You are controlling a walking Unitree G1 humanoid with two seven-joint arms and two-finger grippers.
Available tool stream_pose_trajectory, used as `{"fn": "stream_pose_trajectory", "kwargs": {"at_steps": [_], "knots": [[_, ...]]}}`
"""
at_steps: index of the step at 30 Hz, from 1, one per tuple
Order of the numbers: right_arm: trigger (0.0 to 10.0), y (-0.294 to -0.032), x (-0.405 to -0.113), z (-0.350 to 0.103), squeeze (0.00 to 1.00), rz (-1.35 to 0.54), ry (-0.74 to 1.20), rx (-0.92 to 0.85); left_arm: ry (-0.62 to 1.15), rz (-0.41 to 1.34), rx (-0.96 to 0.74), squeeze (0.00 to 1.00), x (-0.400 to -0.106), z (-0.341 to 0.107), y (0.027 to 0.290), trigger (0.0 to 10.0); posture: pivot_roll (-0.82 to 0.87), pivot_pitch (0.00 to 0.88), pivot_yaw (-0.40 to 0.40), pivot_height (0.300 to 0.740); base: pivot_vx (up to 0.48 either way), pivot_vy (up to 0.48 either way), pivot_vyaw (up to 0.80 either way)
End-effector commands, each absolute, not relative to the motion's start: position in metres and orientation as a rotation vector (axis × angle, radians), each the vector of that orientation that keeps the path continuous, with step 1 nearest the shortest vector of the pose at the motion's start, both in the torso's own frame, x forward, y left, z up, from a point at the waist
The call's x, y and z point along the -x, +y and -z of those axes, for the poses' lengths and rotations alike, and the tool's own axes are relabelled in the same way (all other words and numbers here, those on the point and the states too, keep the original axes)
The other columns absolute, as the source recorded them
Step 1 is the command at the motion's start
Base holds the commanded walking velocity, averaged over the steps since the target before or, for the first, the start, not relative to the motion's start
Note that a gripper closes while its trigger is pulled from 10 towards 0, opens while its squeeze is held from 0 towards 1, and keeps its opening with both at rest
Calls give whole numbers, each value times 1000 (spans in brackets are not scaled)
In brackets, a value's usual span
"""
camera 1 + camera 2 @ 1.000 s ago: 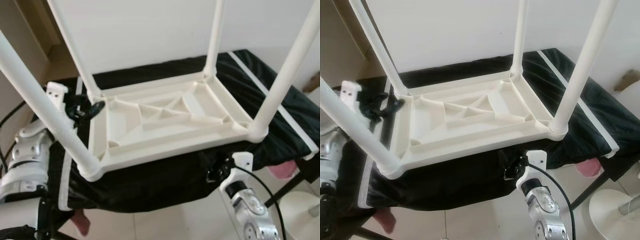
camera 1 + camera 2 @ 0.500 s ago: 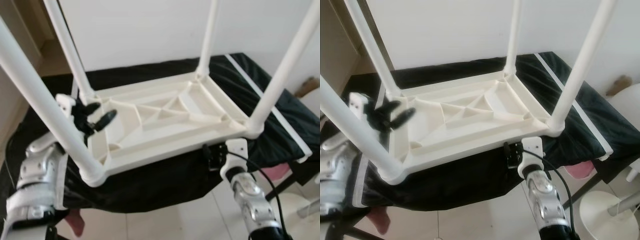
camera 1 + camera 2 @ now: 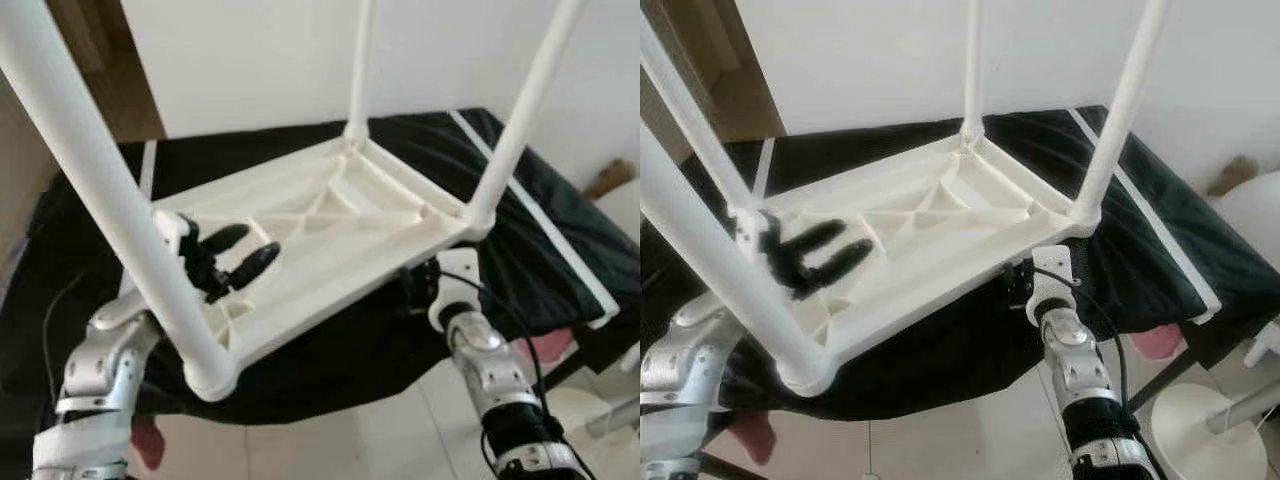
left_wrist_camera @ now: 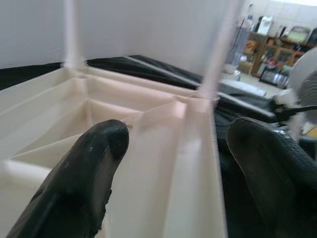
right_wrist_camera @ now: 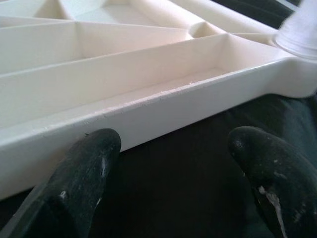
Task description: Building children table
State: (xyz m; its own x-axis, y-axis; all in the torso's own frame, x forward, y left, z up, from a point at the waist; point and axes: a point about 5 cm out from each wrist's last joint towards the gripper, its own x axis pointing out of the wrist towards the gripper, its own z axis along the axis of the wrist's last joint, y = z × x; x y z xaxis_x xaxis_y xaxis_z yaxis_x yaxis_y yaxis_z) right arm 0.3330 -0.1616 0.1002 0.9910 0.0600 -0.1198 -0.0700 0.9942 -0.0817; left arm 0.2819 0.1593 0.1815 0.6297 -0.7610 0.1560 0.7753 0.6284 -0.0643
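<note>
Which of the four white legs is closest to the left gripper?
The near-left leg, the thick one crossing the foreground. The left gripper reaches past it over the upturned tabletop; the other legs stand farther off.

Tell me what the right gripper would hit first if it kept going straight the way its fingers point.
Most likely the near side rim of the upside-down white table. The right gripper, fingers open, points at that edge just above the black cloth; depth is unclear.
</note>
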Motion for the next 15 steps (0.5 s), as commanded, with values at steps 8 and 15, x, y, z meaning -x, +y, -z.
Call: {"fn": "stream_pose_trajectory", "kwargs": {"at_steps": [8,15], "knots": [[10000,-171,-359,-114,0,-19,107,118,-112,981,251,0,-266,-183,96,10000,66,0,17,740,0,0,0],[10000,-175,-368,-120,0,-28,115,137,-114,1038,300,0,-260,-188,64,10000,51,0,40,740,0,0,0]]}}
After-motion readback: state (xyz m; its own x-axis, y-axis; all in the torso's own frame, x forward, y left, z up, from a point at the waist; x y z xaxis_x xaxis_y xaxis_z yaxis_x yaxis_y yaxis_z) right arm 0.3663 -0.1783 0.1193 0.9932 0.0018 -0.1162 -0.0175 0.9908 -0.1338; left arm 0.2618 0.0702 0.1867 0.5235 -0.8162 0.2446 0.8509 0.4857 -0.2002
